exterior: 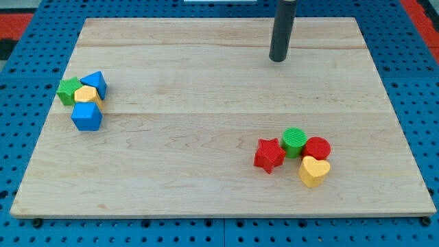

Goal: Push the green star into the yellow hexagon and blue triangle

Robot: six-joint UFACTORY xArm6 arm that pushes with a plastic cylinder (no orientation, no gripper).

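The green star (68,90) lies at the view's left, touching the yellow hexagon (87,95) on its right. The blue triangle (95,82) sits just above and right of the hexagon, touching it. A blue cube-like block (86,116) sits just below the hexagon. My tip (278,59) is at the view's top, right of centre, far from this cluster and touching no block.
A second cluster lies at the lower right: a red star (269,154), a green cylinder (293,141), a red cylinder (317,148) and a yellow heart (314,171). The wooden board (206,130) rests on a blue pegboard.
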